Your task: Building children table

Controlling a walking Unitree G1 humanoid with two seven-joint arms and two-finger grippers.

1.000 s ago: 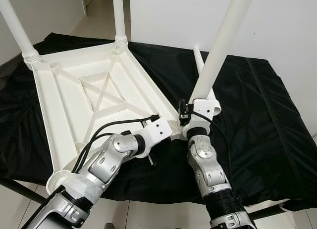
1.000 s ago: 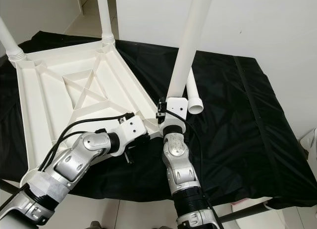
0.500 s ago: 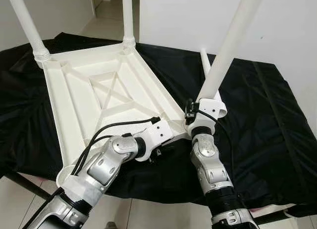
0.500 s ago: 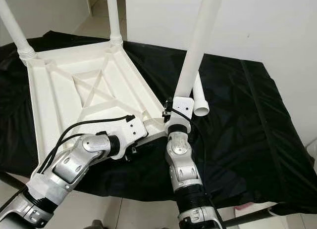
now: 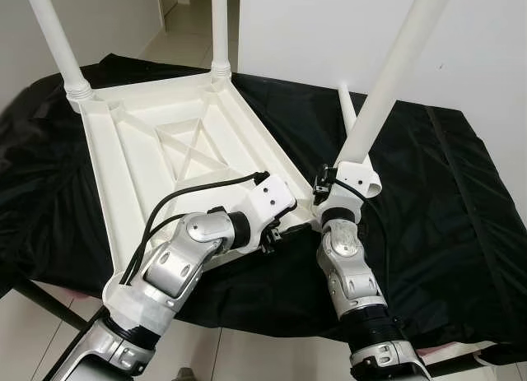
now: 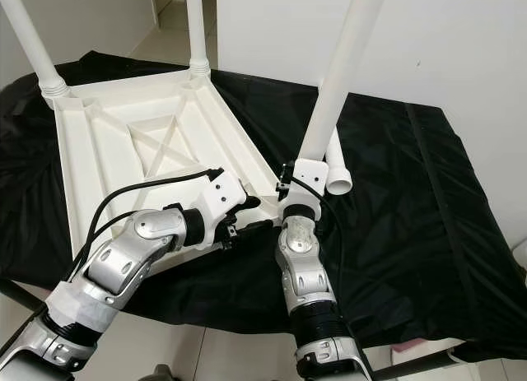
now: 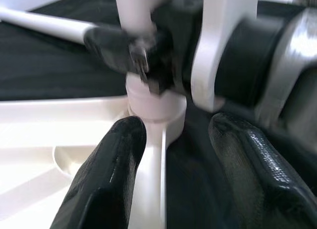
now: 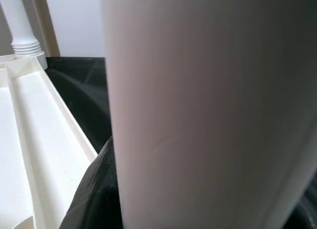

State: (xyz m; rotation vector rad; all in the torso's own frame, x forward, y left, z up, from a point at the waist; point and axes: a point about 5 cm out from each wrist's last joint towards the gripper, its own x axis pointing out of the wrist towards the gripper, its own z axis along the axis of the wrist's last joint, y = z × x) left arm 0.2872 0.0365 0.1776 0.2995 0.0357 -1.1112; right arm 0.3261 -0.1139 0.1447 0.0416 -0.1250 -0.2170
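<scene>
Tabletop (image 5: 156,151), white plastic, lay upside down on a black cloth (image 5: 428,200) over the desk; ribs and cross brace faced up. Two legs (image 5: 51,37) stood screwed into the far corners.

Third leg (image 6: 342,72): I had it gripped in the right tool (image 5: 344,183), closed on its lower end, the leg leaning away from me to the right, its foot at the near right corner socket (image 7: 156,103). Not upright, so I judged it not yet seated.

Fourth leg (image 6: 336,171): lay loose on the cloth just behind the held one.

Left tool (image 7: 171,155): open, one finger (image 7: 106,174) in the air above the white rim beside the socket, the other finger over the cloth; it moved free near the corner and clamped nothing.

Risks, as I judged them:
- Cross-threading, because the leg met the socket at a slant.
- Tabletop sliding on the slick cloth under the push, the left tool not touching it.
- Cables (image 5: 198,196) on the left arm snagging the rim.
- Near left corner already overhung the desk edge, so a hard shove could tip the whole piece off.
- Loose leg rolling off if the cloth shifted.
</scene>
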